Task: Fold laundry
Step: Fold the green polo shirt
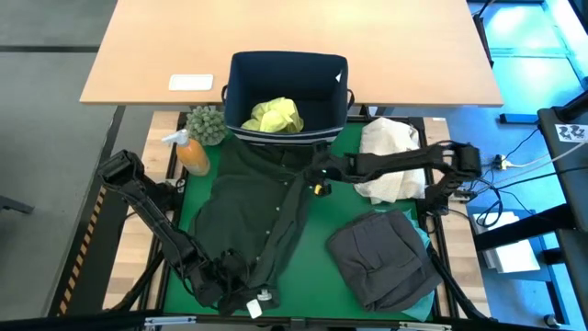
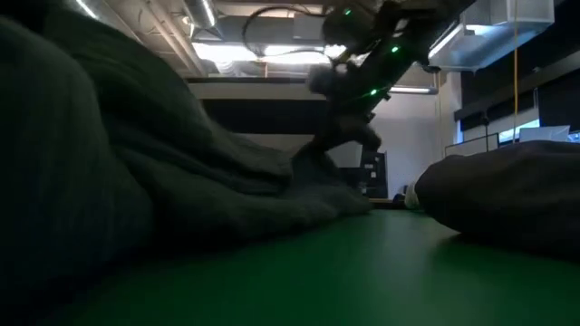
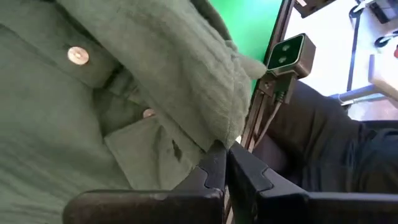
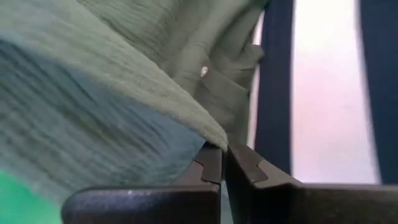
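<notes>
Left gripper (image 3: 224, 163): fingers pressed together, pinching the near hem of one dark olive shirt (image 1: 253, 221). Right gripper (image 4: 224, 163): fingers likewise pressed together on a fold of that shirt at its far end, just beside the navy bin (image 1: 285, 92). The shirt lies spread on the green mat (image 1: 317, 267) between the two grippers. Other laundry: one charcoal grey garment (image 1: 381, 257), folded, on the mat; one yellow-green shirt (image 1: 274, 116) inside the bin. One cream cloth bundle (image 1: 390, 147) lies beside the bin.
</notes>
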`<control>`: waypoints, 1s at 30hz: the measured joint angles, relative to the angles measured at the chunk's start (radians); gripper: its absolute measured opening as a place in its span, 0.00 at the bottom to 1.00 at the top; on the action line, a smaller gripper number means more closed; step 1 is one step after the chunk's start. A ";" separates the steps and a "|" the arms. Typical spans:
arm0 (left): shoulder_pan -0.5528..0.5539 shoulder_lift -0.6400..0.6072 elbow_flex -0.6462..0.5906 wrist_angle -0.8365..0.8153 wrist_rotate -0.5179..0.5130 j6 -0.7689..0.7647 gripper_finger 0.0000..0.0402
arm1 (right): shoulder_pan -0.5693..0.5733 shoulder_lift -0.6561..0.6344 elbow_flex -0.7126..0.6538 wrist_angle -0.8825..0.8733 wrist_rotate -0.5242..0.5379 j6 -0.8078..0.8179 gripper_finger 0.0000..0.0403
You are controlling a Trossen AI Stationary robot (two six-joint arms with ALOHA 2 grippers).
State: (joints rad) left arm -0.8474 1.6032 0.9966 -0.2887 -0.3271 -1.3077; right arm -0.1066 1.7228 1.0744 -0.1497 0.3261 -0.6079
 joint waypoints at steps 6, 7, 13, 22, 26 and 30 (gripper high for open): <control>0.001 0.000 0.000 0.009 0.001 0.001 0.00 | -0.015 0.101 0.070 0.000 -0.038 0.005 0.01; 0.001 0.000 0.000 0.011 0.003 0.001 0.00 | -0.014 0.112 0.078 -0.004 -0.043 0.004 0.01; -0.005 0.000 0.000 0.013 0.009 0.000 0.00 | 0.001 0.150 0.121 -0.028 -0.078 -0.013 0.13; -0.004 0.000 0.000 0.013 0.032 0.000 0.00 | 0.069 0.092 0.194 -0.225 -0.038 0.051 0.47; -0.005 0.000 0.000 0.013 0.031 0.000 0.00 | 0.097 0.085 0.197 -0.373 -0.003 0.109 0.50; -0.006 0.000 0.000 0.013 0.028 0.000 0.00 | 0.083 0.082 0.185 -0.510 0.005 0.211 0.42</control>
State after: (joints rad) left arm -0.8539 1.6032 0.9966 -0.2760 -0.2991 -1.3073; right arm -0.0235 1.8053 1.2598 -0.6598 0.3309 -0.3968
